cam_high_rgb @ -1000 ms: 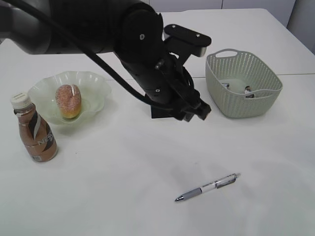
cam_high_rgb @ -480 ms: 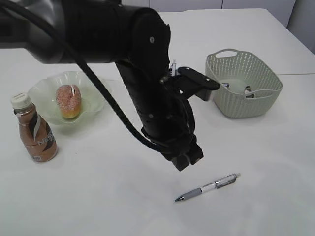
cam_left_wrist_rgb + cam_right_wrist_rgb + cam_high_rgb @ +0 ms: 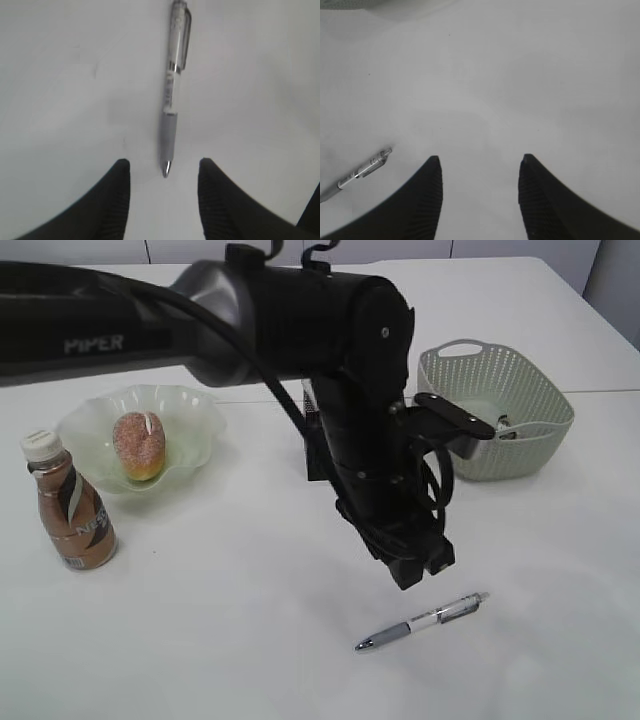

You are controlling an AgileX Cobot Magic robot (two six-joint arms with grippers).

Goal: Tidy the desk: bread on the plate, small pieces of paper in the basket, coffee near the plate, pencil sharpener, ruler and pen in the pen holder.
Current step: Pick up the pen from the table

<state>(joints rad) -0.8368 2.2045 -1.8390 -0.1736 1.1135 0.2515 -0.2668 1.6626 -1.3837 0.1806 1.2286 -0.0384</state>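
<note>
The pen point(image 3: 421, 621) is a click type with a clear white barrel, a grey rubber grip and a metal tip; it lies flat on the white table point(image 3: 230, 630), well in front of the basket point(image 3: 495, 410) and toward its left. The left gripper point(image 3: 164, 172) hangs well above the pen, its jaws spread with nothing between them, not touching. The arm reaches down at a slant from the basket's left. The right gripper point(image 3: 480, 167) also stands spread, holding nothing.
</note>
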